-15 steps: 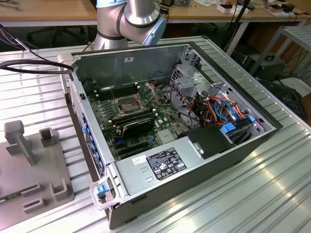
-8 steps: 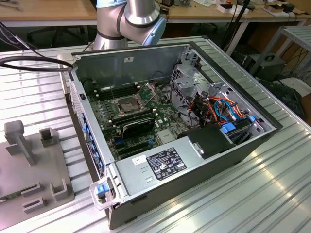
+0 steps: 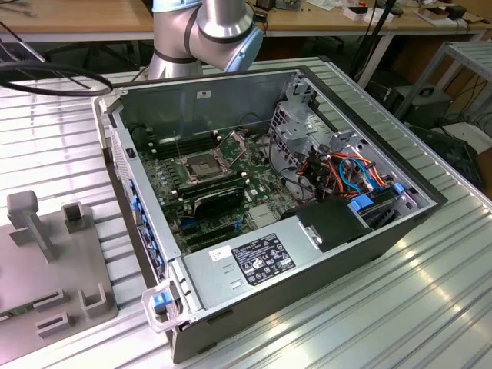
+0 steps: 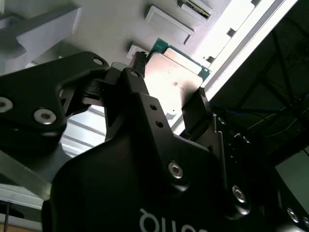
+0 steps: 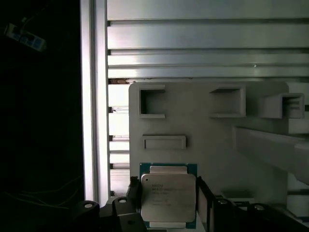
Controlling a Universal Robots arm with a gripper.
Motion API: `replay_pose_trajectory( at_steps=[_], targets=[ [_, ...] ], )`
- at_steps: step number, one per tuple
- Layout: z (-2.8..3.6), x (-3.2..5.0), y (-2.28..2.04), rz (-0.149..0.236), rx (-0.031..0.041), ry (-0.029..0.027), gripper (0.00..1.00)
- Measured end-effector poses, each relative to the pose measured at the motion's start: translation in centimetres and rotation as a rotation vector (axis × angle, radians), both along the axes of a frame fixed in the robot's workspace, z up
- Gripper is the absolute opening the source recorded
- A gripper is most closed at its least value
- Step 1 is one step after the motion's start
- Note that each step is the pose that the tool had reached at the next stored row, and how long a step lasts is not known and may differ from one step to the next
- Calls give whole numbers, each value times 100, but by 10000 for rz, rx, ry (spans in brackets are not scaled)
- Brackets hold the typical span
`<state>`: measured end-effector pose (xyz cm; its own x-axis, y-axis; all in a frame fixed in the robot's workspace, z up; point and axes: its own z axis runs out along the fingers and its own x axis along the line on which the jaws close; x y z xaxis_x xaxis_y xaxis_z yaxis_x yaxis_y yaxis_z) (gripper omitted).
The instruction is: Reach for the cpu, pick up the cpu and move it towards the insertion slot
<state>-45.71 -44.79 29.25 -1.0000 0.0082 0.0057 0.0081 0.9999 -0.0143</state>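
We see a ribbed metal table point(image 3: 430, 307) with an open computer case point(image 3: 207, 100) lying on it. The grey arm point(image 3: 207, 31) rises at the case's 12 o'clock in the exterior view. A grey tray point(image 3: 69, 261) with raised blocks and pockets lies on the table at the case's 9 o'clock, just beside its wall.

Inside the case, a bundle of red, orange and blue cables point(image 3: 346, 173) sits toward 3 o'clock. A black card point(image 3: 217, 201) stands near the board's middle. The slot point(image 3: 198, 166) lies just at the card's 11 o'clock, its silvery frame around a dark centre.

In both wrist views the black gripper point(image 4: 169, 87) point(image 5: 168, 205) is over the tray point(image 5: 203, 130) point(image 4: 111, 24), well apart from the case. Its jaws are drawn in to the chip's width, one against each of two opposite edges of the cpu point(image 4: 176, 75) point(image 5: 168, 195), so it has hold of the chip. The cpu faces pale side up between them, over a flat part of the tray beside a low oblong block point(image 5: 164, 142). The chip is lifted clear of the tray.
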Motion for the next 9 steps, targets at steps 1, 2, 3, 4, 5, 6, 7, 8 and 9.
replay_pose_trajectory(
  at_steps=[1,2,3,4,5,6,7,8,9],
  targets=[
    [60,0,1,1,-3,0,55],
    [107,0,2,0,-9,0,55],
    [149,0,3,0,-15,1,55],
    [179,0,3,0,-19,0,55],
    [218,0,4,-1,-26,0,55],
    [277,0,5,0,-39,1,55],
    [307,0,5,0,-45,0,55],
    [337,0,6,0,-53,0,55],
    [396,0,6,-1,-67,0,55]
  ],
)
